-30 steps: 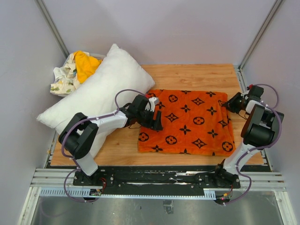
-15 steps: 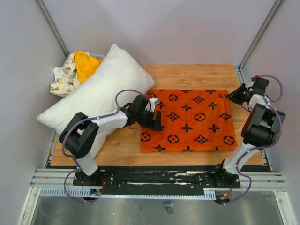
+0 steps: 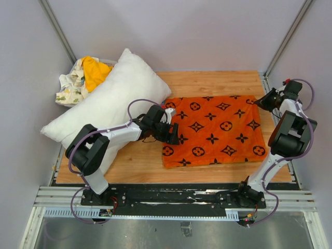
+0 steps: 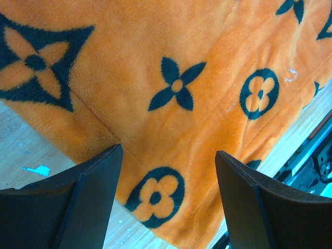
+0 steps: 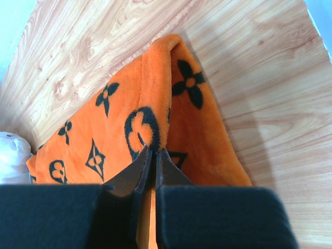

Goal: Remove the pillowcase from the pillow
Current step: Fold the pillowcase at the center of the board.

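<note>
The wooden worktop point(image 3: 218, 83) is carrying everything, and the pillow point(image 3: 109, 104), by far the biggest soft thing, is lying bare and plump on a diagonal across its left side, with its near end hanging over the left edge. The pillowcase point(image 3: 215, 129) is lying spread out to the pillow's right, covering much of the worktop's middle and right; it is looking flat and limp, with no bulge showing, and only its far left corner is sitting just beside the pillow's right corner. Judging from that, the main job is looking done: the pillow is out and the cover is lying apart from it, so what is remaining is probably letting go of the fabric and drawing the arms clear. The left tool point(image 4: 168, 155) is hanging over the pillowcase's left border near its front corner with its fingers spread wide, gripping nothing; whether the tips are touching the plush I cannot tell. The right tool point(image 5: 154, 155) is pinching a raised fold at the pillowcase's far right corner, its fingers pressed together on the cloth. Behind the pillow's far end, a plain yellow-orange cloth point(image 3: 96, 70) is sitting bundled with a white printed cloth point(image 3: 70, 85).
</note>
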`<state>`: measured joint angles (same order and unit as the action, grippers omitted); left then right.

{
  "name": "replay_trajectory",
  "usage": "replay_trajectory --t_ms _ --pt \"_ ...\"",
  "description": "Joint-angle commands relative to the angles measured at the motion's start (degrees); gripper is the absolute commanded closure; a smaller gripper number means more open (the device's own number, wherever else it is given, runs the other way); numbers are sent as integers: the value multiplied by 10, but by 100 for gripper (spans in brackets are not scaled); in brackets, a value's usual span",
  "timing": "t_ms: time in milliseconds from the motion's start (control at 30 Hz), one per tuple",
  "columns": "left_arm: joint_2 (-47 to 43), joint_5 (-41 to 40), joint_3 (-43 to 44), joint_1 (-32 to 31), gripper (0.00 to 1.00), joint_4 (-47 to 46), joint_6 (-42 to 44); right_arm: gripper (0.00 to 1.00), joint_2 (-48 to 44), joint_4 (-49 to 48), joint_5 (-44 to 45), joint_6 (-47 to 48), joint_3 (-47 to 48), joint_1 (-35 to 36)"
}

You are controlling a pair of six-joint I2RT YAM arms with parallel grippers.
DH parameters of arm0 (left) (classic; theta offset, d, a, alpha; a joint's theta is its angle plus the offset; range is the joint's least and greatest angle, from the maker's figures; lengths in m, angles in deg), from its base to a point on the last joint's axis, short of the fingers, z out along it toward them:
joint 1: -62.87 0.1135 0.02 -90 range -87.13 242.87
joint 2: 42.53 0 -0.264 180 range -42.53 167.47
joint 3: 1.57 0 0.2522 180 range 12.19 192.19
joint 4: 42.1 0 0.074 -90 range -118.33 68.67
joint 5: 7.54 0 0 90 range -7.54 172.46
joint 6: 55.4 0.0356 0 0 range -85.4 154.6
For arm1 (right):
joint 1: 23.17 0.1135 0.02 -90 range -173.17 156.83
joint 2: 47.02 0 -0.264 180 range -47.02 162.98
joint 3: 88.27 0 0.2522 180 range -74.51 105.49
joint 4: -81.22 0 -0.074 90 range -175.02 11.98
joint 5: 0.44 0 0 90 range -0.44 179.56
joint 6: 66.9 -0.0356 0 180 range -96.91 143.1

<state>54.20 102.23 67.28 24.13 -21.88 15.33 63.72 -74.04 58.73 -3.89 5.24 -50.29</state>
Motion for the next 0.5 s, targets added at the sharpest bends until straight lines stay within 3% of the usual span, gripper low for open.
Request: replay_trajectory --t_ms 0,100,267,467 --pt "5 -4 16 0 23 4 9 97 -22 2 21 4 21 -13" --pt "10 -2 16 -1 22 3 8 96 -11 -5 43 3 28 -14" --pt "9 2 18 0 22 -3 7 98 94 18 30 0 68 -16" --pt "-19 52 5 -2 21 -74 5 98 81 5 53 7 36 -12"
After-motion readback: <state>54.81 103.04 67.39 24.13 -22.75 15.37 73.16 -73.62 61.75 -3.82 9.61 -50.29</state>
